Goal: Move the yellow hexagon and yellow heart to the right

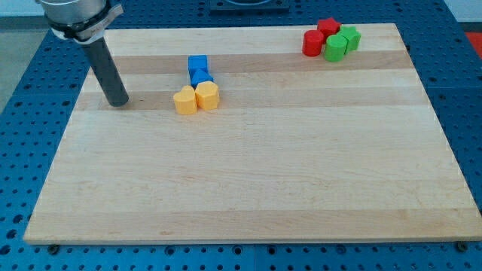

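A yellow heart (184,100) and a yellow hexagon (207,95) sit side by side, touching, in the upper left part of the wooden board (248,188). The heart is on the left. My tip (118,103) rests on the board to the view's left of the heart, about a block's width or two away, not touching it. The dark rod rises from the tip toward the view's top left.
Two blue blocks (199,69) stand just above the yellow pair, touching the hexagon. At the view's top right is a cluster of two red blocks (318,35) and two green blocks (341,43). A blue perforated table surrounds the board.
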Action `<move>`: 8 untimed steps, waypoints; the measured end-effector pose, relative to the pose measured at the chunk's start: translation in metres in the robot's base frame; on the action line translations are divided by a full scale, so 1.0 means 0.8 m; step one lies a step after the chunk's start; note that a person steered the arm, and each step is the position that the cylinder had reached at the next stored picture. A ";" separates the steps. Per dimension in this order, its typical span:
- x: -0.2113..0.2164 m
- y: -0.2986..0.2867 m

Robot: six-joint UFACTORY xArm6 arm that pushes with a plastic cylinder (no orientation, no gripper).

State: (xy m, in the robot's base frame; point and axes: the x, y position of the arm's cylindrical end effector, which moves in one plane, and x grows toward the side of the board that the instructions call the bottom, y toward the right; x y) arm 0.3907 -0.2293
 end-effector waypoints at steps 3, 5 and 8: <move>0.016 0.151; -0.030 0.261; -0.078 0.253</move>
